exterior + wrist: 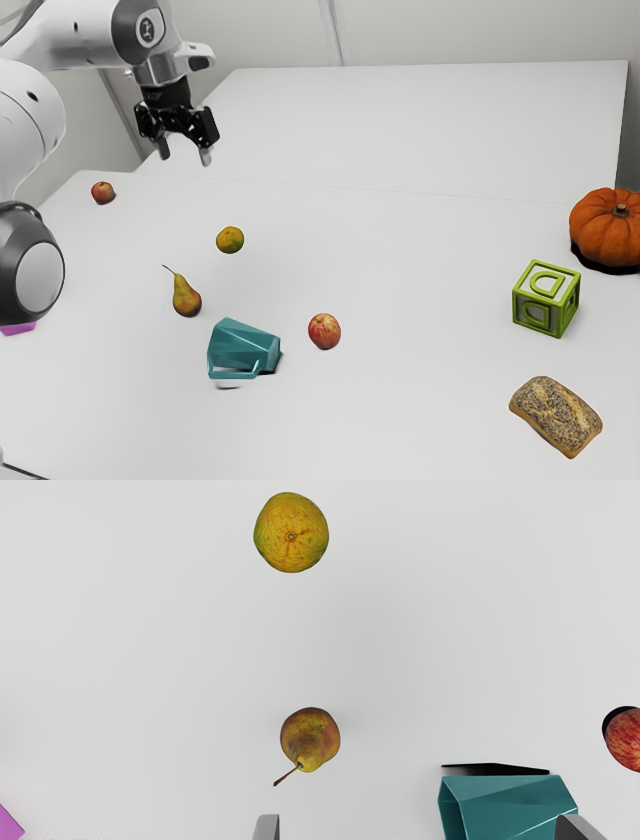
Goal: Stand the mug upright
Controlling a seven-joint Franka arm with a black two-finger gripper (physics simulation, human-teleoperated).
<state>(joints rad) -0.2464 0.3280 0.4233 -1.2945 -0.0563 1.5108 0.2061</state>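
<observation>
The teal faceted mug lies on its side on the table, its handle toward the exterior view's bottom edge and its base toward the apple beside it. High above the table, at the exterior view's upper left, the gripper hangs well away from the mug. In the wrist view the gripper is open, its fingers wide apart with nothing held. There the mug shows its dark mouth facing the pear's side, and one fingertip overlaps its far end; its handle is out of sight.
A pear and an apple flank the mug. Beyond the pear sits a yellow-green citrus fruit. Another apple lies farther back. Toward the exterior view's right are a green letter block, bread and a pumpkin.
</observation>
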